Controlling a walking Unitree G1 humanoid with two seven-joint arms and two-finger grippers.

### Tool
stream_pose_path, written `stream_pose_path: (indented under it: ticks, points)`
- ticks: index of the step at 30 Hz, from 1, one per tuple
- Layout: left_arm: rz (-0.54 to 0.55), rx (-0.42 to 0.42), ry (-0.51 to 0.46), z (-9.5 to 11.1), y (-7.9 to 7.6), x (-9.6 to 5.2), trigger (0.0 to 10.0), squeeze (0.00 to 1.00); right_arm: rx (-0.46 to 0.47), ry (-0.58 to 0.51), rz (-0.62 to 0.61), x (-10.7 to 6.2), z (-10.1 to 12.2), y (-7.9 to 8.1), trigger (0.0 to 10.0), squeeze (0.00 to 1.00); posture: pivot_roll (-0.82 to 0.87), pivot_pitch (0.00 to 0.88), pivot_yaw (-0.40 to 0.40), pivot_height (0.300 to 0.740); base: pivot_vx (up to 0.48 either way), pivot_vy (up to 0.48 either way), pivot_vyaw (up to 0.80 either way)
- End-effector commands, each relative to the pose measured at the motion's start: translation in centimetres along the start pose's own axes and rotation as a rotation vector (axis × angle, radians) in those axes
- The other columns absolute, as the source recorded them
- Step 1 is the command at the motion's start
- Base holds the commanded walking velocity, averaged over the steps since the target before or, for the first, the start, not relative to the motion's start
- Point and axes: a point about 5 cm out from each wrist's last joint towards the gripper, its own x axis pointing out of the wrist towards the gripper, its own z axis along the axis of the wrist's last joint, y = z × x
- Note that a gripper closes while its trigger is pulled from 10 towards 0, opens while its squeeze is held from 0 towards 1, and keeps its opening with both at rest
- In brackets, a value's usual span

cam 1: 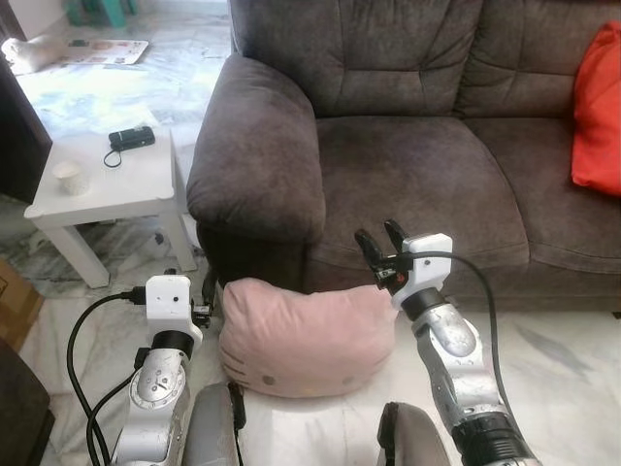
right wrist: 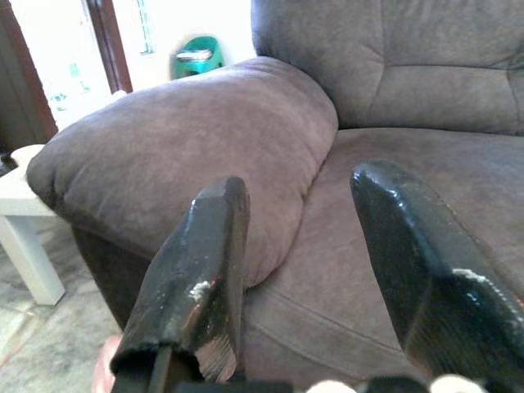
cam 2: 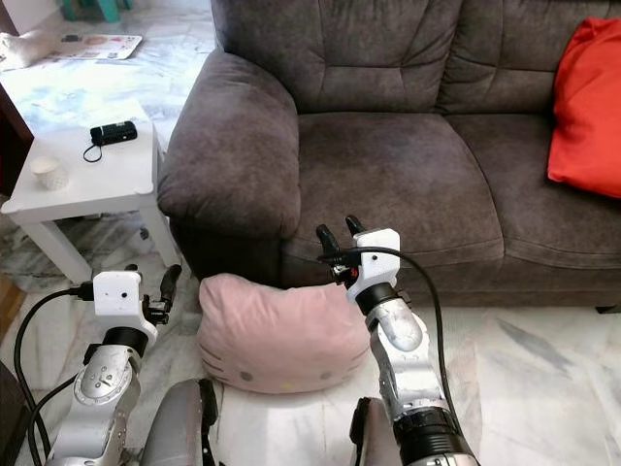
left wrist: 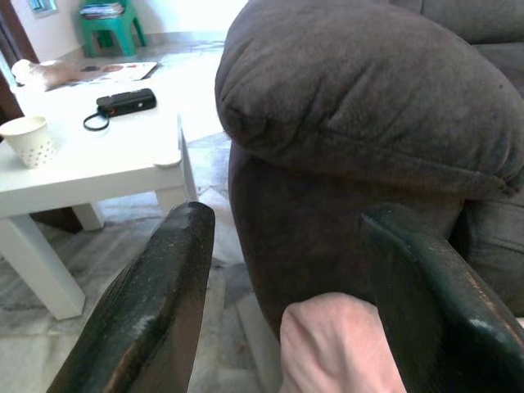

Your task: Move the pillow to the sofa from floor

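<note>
Pillow, pale pink, soft and rounded (cam 1: 306, 335): lies on the white marble floor (cam 1: 553, 369), pressed against the front base of the dark grey-brown fabric sofa (cam 1: 408, 155), below the sofa's rolled armrest (cam 1: 254, 146) and the near seat cushion.

Left gripper, two long black fingers on a silver arm (left wrist: 286, 295): beside the sofa's armrest base, at the pillow's outer end; fingers spread wide, with a corner of the pink pillow showing between them in the wrist view, not clamped.

Right gripper, same build (cam 1: 380, 241): raised in front of the sofa's seat edge, just above the pillow's other end; fingers parted, nothing between them.

Cushion, orange-red (cam 1: 597, 112): propped on the sofa's far seat against the backrest.

Side table, small, white, square (cam 1: 146, 184): stands just beside the sofa's armrest. On it, a white paper cup (cam 1: 71, 177) and a small black device with a wrist cord (cam 1: 130, 139).

Stool, green plastic (left wrist: 110, 24): well beyond the sofa's armrest end, by the wall.
</note>
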Motion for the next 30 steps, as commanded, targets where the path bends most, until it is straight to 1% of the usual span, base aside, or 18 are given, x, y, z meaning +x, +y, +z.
stream_pose_path:
  ticks: [1,7,9,10,12,17,20,24,30]
  points:
    - [-0.008,-0.003,0.004,-0.13,-0.16,-0.07,10.0,0.00,0.010,0.009,-0.016,-0.15,-0.15,-0.35,10.0,0.00,0.05,0.082,-0.032,0.539,0.255,0.000,0.00]
    - [-0.009,0.001,0.003,-0.11,-0.18,-0.05,10.0,0.00,0.015,0.005,-0.017,-0.11,-0.12,-0.32,10.0,0.00,0.05,0.083,-0.033,0.539,0.258,0.000,0.00]
    - [-0.011,0.001,0.001,-0.07,-0.23,-0.04,10.0,0.00,-0.018,0.004,-0.005,-0.02,-0.04,-0.13,10.0,0.00,0.05,0.083,-0.033,0.539,0.259,0.000,0.00]
    - [-0.011,0.001,0.001,-0.05,-0.23,-0.04,10.0,0.00,-0.020,0.001,0.002,-0.01,-0.01,-0.03,10.0,0.00,0.05,0.082,-0.033,0.539,0.255,0.000,0.00]
    - [-0.010,0.002,0.000,-0.04,-0.22,-0.04,10.0,0.00,-0.027,0.001,0.015,-0.03,-0.01,0.22,10.0,0.00,0.05,0.082,-0.033,0.539,0.257,0.000,0.72]
    - [-0.009,0.003,-0.003,0.02,-0.24,-0.02,10.0,0.00,-0.015,0.004,0.011,-0.08,-0.12,0.14,10.0,0.00,0.05,0.084,-0.034,0.539,0.259,0.000,0.76]
    - [-0.009,0.009,-0.007,0.06,-0.24,-0.02,10.0,0.00,0.005,0.008,0.000,-0.14,-0.22,0.01,10.0,0.00,0.05,0.084,-0.034,0.539,0.000,0.000,0.00]
    - [-0.028,0.004,0.005,-0.15,-0.51,0.00,10.0,0.00,-0.007,0.012,0.005,-0.14,-0.24,-0.02,10.0,0.00,0.05,0.085,-0.033,0.539,0.000,0.000,0.00]
    - [-0.030,0.002,0.006,-0.18,-0.52,-0.01,10.0,0.00,-0.003,0.014,0.006,-0.07,-0.29,0.06,10.0,0.00,0.05,0.086,-0.034,0.539,0.000,0.000,0.00]
